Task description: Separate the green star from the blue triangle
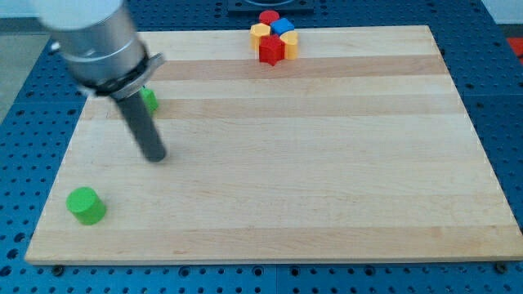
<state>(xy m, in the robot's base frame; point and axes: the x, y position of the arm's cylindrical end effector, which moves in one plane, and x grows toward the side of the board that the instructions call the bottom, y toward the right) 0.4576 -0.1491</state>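
My tip (155,156) rests on the wooden board (327,163) at the view's left. A green block (149,100), whose shape I cannot make out, sits just above the tip and is partly hidden behind my rod. A green cylinder (86,205) stands near the board's bottom-left corner, below and left of the tip. No blue triangle shows on its own; a blue block (282,25) sits in a cluster at the top centre, far from the tip.
The cluster at the board's top edge holds a red block (271,49), another red block (268,16), a yellow block (260,33) and a yellow block (290,42). A blue perforated table (33,163) surrounds the board.
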